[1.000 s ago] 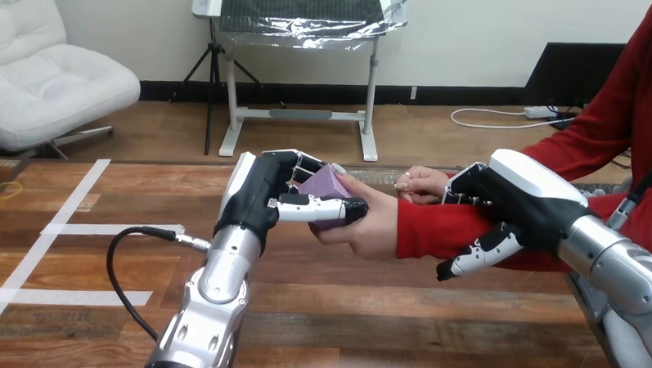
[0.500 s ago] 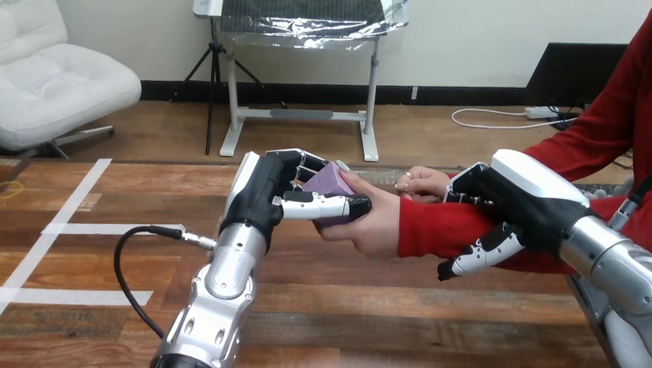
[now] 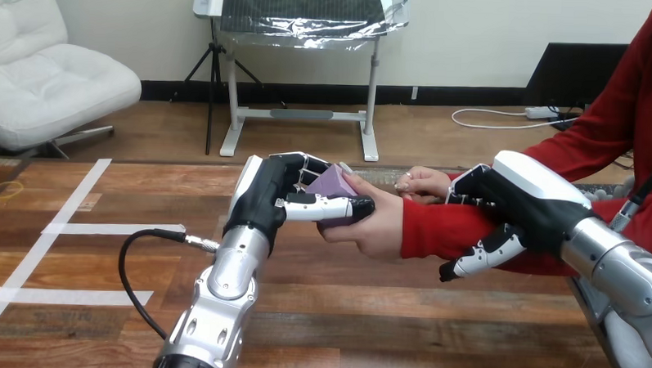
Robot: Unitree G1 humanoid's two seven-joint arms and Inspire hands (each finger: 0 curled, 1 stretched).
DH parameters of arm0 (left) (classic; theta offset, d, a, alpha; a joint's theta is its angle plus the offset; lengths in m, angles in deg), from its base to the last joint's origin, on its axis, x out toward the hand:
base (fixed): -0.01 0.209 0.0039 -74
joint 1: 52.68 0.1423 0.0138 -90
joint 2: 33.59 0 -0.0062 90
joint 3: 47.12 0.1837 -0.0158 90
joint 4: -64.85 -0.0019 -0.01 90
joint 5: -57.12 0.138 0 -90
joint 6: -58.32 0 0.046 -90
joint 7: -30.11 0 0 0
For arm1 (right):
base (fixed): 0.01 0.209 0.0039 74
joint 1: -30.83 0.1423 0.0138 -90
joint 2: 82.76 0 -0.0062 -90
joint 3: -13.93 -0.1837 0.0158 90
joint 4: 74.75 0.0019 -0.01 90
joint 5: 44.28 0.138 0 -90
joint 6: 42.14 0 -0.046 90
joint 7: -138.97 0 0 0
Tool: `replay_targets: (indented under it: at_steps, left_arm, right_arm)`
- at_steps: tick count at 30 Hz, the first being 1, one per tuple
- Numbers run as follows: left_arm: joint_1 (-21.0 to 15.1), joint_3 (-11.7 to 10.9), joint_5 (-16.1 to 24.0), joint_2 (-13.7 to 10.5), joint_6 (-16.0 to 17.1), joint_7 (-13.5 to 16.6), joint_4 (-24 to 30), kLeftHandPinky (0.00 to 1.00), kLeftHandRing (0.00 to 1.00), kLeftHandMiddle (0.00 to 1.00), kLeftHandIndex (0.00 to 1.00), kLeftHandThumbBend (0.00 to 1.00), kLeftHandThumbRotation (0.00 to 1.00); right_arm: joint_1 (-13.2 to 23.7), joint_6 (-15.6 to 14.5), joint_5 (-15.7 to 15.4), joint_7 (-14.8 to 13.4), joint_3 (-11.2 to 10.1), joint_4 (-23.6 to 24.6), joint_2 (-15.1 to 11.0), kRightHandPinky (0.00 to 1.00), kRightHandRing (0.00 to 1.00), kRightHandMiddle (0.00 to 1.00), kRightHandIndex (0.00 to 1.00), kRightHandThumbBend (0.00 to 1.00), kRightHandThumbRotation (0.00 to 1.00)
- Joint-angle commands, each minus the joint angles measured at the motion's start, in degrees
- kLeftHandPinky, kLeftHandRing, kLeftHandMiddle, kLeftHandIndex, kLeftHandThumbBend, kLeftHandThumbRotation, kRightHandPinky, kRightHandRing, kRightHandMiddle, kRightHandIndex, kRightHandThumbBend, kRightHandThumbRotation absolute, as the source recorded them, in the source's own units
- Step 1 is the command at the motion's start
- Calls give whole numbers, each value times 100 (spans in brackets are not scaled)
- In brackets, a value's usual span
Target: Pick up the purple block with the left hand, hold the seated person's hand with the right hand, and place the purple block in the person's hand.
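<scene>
The purple block (image 3: 332, 187) sits between my left hand (image 3: 276, 194) and the person's hand (image 3: 375, 221) above the table's middle. My left hand's fingers and thumb are curled round the block, thumb across its front. The person's fingers touch the block's right side and top, and their palm lies to its right. My right hand (image 3: 514, 205) is curled over the person's red-sleeved forearm (image 3: 436, 229), fingers behind it and thumb in front. The person's other hand (image 3: 421, 182) rests behind that forearm.
White tape lines (image 3: 67, 224) mark the wooden table (image 3: 343, 315) at the left. A black cable (image 3: 144, 247) loops beside my left forearm. The person sits at the right edge.
My left hand with the block has shifted slightly right, further into the person's hand. My right hand keeps its hold on the forearm.
</scene>
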Motion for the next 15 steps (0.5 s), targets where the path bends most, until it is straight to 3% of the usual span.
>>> replay_targets:
  at_steps: [1,7,13,15]
  left_arm:
    - [-426,217,-90,263,106,-258,-20,44,45,45,43,85,0]
    - [-347,106,-401,235,100,-652,77,45,48,49,47,84,0]
    - [-228,94,-592,137,59,-951,276,51,56,61,60,84,0]
    - [-195,101,-609,108,61,-987,323,53,59,64,63,84,6]
  right_arm:
    - [166,205,97,15,28,211,255,28,32,37,38,87,10]
    - [162,195,118,59,24,189,244,28,32,37,38,87,10]
    - [173,186,117,179,42,168,197,28,32,38,39,87,13]
    - [179,192,115,218,49,154,182,29,33,39,40,87,18]
